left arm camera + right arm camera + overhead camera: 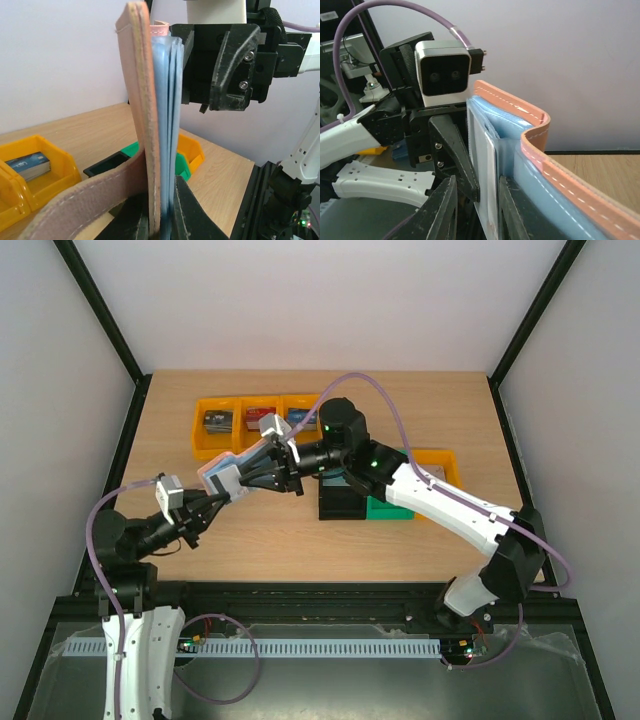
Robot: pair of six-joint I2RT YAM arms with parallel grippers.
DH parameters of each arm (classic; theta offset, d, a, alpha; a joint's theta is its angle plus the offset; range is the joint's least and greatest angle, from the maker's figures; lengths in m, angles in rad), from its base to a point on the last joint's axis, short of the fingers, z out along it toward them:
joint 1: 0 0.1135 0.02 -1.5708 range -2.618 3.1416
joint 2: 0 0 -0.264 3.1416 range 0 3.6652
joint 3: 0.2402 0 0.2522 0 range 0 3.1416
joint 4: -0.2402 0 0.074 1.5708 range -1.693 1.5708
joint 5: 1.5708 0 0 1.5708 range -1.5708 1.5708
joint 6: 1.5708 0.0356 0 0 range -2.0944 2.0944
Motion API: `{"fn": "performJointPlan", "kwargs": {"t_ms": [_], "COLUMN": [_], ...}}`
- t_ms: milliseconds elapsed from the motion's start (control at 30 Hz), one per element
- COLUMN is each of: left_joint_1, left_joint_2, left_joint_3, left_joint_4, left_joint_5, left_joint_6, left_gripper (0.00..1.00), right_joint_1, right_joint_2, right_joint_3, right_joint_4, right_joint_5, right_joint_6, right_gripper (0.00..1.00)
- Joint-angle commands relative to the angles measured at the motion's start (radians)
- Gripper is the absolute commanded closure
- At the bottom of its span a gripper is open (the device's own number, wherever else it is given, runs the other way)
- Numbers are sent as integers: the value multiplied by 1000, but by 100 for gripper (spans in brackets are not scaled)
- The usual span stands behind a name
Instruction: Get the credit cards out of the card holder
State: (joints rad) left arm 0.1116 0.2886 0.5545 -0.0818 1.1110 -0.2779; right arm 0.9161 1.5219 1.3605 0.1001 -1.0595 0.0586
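Observation:
The card holder (224, 474) hangs in the air between my two arms, reddish-brown outside (137, 100) and pale blue inside (540, 180). My left gripper (162, 202) is shut on its lower edge and holds it upright, with one flap drooping to the left. A pale credit card (487, 185) shows in a blue pocket on the inner face. My right gripper (476, 215) stands open astride that card's edge: one finger lies against the pocket, the other stands a gap away. From the left wrist view the right gripper (225, 70) sits at the holder's top edge.
A row of yellow bins (245, 422) holding small packs stands at the back of the table. A black bin (340, 502), a green bin (392, 510) and another yellow bin (440, 465) sit under the right arm. Black frame posts edge the table.

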Motion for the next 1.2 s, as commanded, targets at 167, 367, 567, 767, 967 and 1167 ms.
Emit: {"fn": "performJointPlan", "kwargs": {"t_ms": [167, 367, 567, 767, 967, 1167], "left_joint_1": [-10, -17, -31, -36, -37, -36], "left_joint_2": [54, 49, 16, 10, -5, -15], "left_joint_3": [13, 29, -16, -24, -34, -40], "left_joint_4": [35, -15, 110, 103, 111, 135], "left_joint_5": [-118, -148, -132, -133, -79, -45], "left_joint_6": [-47, 22, -59, -63, -119, -178], "left_gripper": [95, 95, 95, 93, 84, 87], "right_joint_1": [81, 120, 158, 161, 154, 95], "right_joint_2": [6, 22, 53, 50, 12, -47], "right_joint_3": [61, 80, 106, 110, 78, 11], "right_joint_4": [-194, -204, -231, -210, -179, -100], "right_joint_5": [-72, 50, 102, 59, 77, 66], "right_joint_6": [-107, -115, -131, -118, -112, -45], "right_gripper": [76, 76, 75, 98, 98, 98]}}
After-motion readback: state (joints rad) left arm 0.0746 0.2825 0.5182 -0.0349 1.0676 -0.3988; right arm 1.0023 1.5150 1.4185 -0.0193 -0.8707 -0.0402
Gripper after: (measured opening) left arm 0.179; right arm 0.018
